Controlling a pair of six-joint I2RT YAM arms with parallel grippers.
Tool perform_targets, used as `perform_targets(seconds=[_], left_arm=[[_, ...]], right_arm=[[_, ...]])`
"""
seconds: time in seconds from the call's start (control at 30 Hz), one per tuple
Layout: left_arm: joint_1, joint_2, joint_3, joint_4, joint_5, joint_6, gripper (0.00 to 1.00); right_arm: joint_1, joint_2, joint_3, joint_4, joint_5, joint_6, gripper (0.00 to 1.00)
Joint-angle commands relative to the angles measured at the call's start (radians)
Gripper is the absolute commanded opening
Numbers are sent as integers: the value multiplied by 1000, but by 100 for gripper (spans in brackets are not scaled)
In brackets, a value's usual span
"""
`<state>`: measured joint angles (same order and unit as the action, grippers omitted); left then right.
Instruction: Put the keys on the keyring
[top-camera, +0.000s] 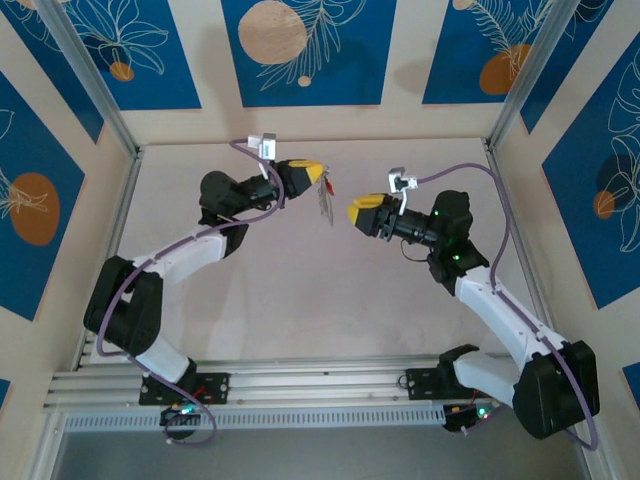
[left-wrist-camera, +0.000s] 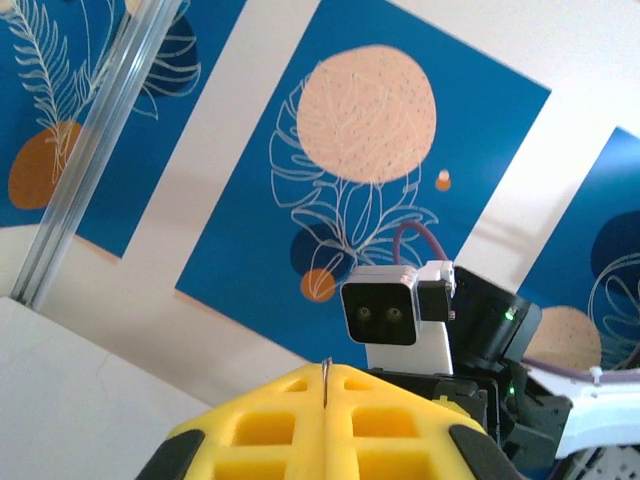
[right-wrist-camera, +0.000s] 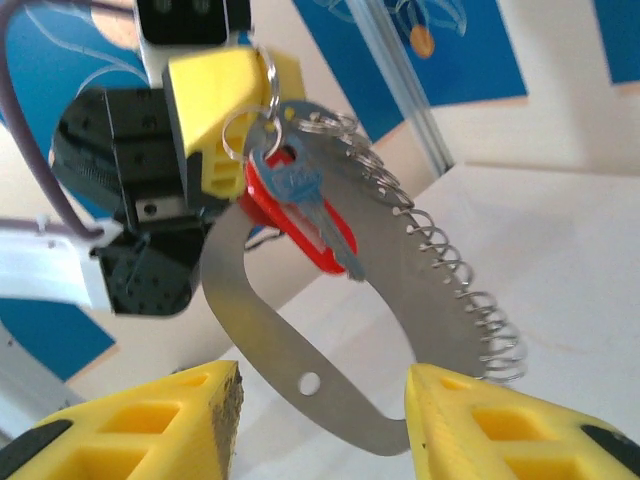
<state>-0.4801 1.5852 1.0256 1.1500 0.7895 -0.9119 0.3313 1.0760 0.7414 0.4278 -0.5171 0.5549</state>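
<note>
**Keyring held aloft for a two-arm hand-off.** Over the far half of the worktop, about midway between its left and right edges, the keyring hung from the left jaws. They were clamped flat on its top end, with a sliver of metal edge showing between their yellow pads.

The loop's long axis ran from that grip down toward my right arm's jaws. These stood apart, with the loop's lower end hanging beyond their tips, closer to the one on the right of the wrist view. No metal touched pad there. The right jaws stood clear of the free end.

The key was small, with a red plastic piece and a short silvery blade. It dangled from a little split ring beside the left grip, blade pointing down along the loop, and looked to me already threaded on.

The keyring was a thin, flat, oval band of dull grey sheet metal. It had a small punched hole low on one side and a fringe of fine wire coils along the other edge. I reckoned it stiff, slick and thin-edged. The pads were moulded yellow blocks with square recesses and a dark grained face.
</note>
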Motion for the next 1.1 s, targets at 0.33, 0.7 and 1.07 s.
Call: perform_targets(seconds=[0.33, 0.7, 1.07], left_arm=[[-41, -17, -84, 214, -148, -85, 0], [-52, -28, -99, 220, -197, -79, 0], [-55, -37, -93, 231, -203, -81, 0]], right_arm=[[-17, 242, 159, 473, 59, 329, 53], [76, 329, 172, 607, 66, 378, 52], [108, 362, 170, 632, 71, 381, 32]])
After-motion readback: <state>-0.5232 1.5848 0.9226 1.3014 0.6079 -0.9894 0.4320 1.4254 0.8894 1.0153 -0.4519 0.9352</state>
